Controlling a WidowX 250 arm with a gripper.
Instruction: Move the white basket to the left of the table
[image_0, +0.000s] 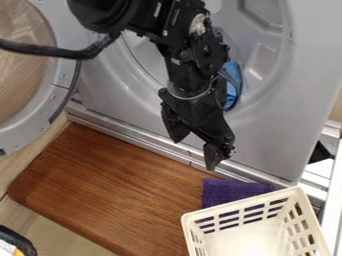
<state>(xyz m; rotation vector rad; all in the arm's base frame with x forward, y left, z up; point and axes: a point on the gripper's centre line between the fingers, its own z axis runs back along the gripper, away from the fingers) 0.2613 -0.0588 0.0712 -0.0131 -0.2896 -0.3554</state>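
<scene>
One white basket (304, 202), wooden table (107, 187), washer (267, 135)

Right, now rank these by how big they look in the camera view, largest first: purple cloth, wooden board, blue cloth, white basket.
1. Wooden board
2. White basket, cut off by the frame
3. Purple cloth
4. Blue cloth

Robot arm (190, 75): small pale marks are showing, none readable.
Machine front (274, 137): no readable text is showing.
White basket (240, 203): likewise showing none.
</scene>
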